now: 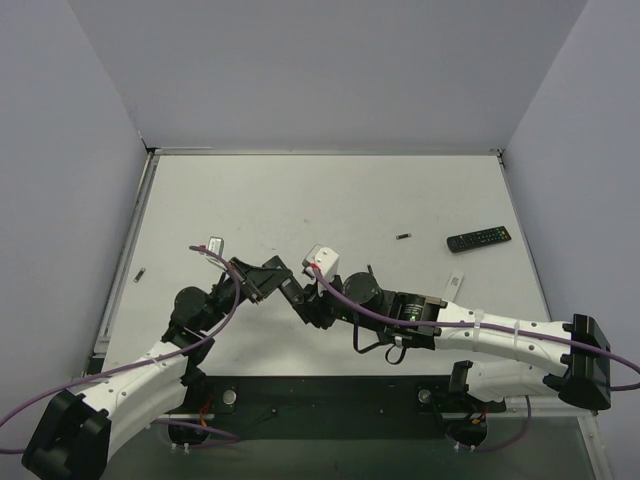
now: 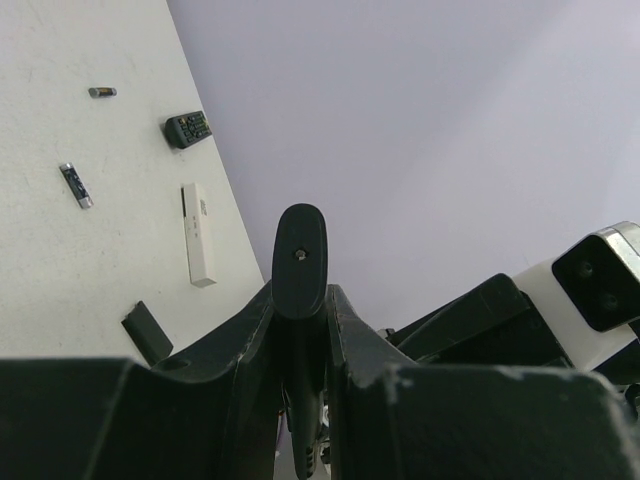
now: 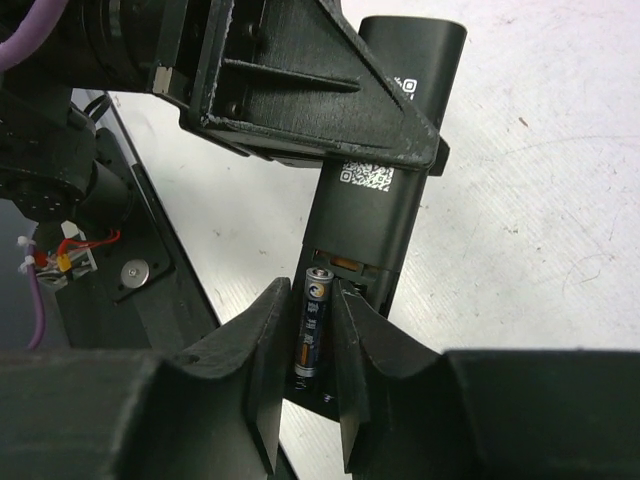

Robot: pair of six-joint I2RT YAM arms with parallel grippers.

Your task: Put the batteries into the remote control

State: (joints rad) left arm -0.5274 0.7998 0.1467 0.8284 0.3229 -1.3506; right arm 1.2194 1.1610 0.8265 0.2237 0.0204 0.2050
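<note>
Here we see the right gripper [image 3: 315, 305] slightly open over a battery [image 3: 313, 325]. It lies lengthwise between the two fingers, in the open bay of the black remote [image 3: 385, 210]. The left gripper [image 2: 300, 300] clamps that remote tight between its fingers. A second battery [image 1: 404, 236] lies on the table [image 1: 300, 200], well apart.

Two white QR-code stickers [image 3: 363, 175] mark the back of the black remote [image 3: 375, 225]; print on the battery [image 3: 311, 330] is too small to read.
</note>
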